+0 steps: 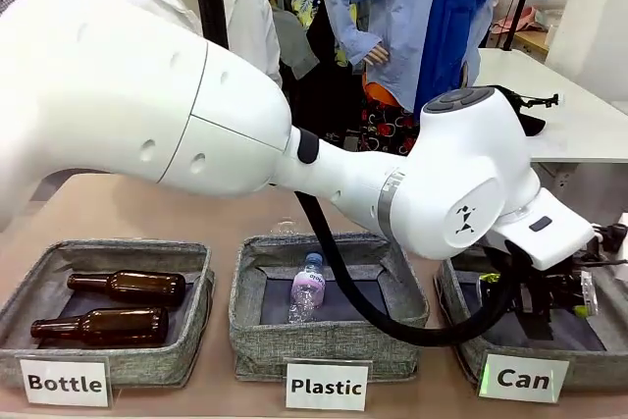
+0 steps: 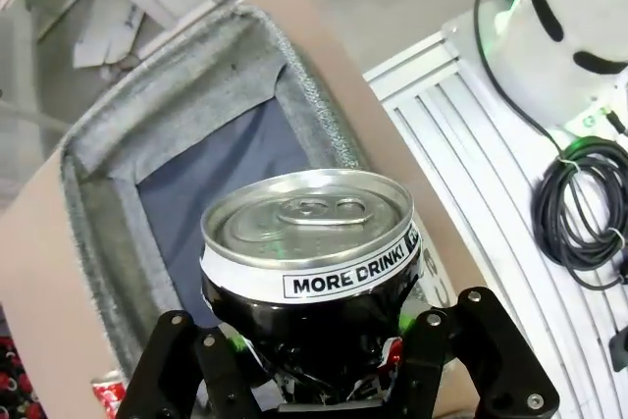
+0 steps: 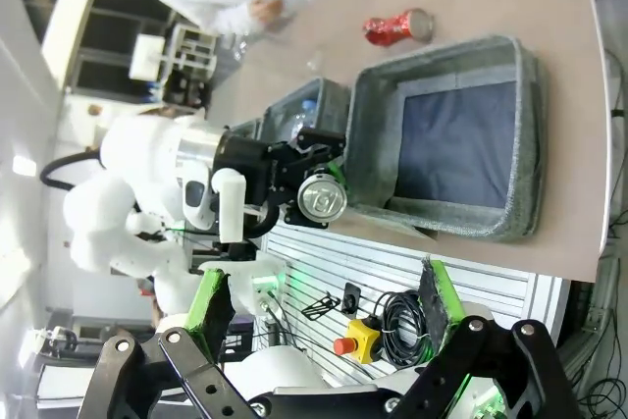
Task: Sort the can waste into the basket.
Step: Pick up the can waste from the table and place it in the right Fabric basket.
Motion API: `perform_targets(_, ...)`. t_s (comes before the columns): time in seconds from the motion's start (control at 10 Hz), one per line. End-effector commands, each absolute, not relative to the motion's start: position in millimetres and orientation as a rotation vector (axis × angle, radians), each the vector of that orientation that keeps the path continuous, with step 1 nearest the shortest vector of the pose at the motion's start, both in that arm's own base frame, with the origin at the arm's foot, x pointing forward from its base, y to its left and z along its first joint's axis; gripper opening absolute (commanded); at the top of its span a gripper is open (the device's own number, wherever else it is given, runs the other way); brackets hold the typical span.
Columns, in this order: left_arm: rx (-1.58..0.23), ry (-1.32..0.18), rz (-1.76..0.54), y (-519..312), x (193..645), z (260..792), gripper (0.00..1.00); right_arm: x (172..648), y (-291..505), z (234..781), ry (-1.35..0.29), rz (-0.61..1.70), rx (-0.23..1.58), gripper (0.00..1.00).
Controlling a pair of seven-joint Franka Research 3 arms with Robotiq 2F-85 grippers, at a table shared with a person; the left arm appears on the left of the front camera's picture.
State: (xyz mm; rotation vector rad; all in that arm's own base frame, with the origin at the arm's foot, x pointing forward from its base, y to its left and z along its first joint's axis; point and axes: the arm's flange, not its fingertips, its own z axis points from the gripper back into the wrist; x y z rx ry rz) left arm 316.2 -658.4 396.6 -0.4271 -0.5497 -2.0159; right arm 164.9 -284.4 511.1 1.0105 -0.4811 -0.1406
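My left gripper (image 1: 535, 293) is shut on the dark can (image 2: 309, 262), whose silver top and "MORE DRINK!" band face the left wrist camera. It hangs above the grey "Can" basket (image 1: 599, 368), over its near edge, with the dark bottom bare (image 2: 221, 169). The red crushed can (image 3: 397, 26) lies on the table beyond the basket (image 3: 446, 54); it also shows as the red can (image 2: 106, 392) at the bottom left. The right wrist view shows the dark can (image 3: 322, 198) held in the left gripper's fingers. My right gripper (image 3: 324, 311) stands open, off the table's near side.
The "Plastic" basket (image 1: 250, 326) holds a clear bottle (image 1: 306, 289). The "Bottle" basket (image 1: 186, 340) holds two brown bottles (image 1: 128, 287). A person's hand (image 3: 263, 9) rests at the far side. Cables (image 2: 579, 203) and a yellow stop button (image 3: 355, 339) lie on the slotted rail.
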Motion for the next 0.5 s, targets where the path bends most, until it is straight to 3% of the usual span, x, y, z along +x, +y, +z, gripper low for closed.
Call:
perform_targets(0.0, -0.422, -0.551, -2.004, -664.1, 317.8, 409.0, 0.6, 162.7, -283.1, 515.9, -0.475, -0.165, 1.015, 1.0)
perform_targets(0.1, -0.424, -0.553, -1.999, -662.3, 321.0, 410.6, 0.6, 162.7, -283.1, 515.9, -0.475, -0.165, 1.015, 1.0)
perform_targets(0.2, -0.432, -0.558, -1.991, -661.2, 324.0, 412.4, 1.0, 162.7, -283.1, 515.9, -0.475, -0.165, 1.015, 1.0)
perform_targets(0.3, -0.434, -0.565, -1.987, -660.7, 325.4, 413.0, 0.64, 162.7, -283.1, 515.9, -0.475, -0.165, 1.015, 1.0)
perform_targets(0.4, -0.434, -0.568, -1.984, -659.2, 326.8, 411.6, 1.0, 162.7, -283.1, 515.9, -0.475, -0.165, 1.015, 1.0)
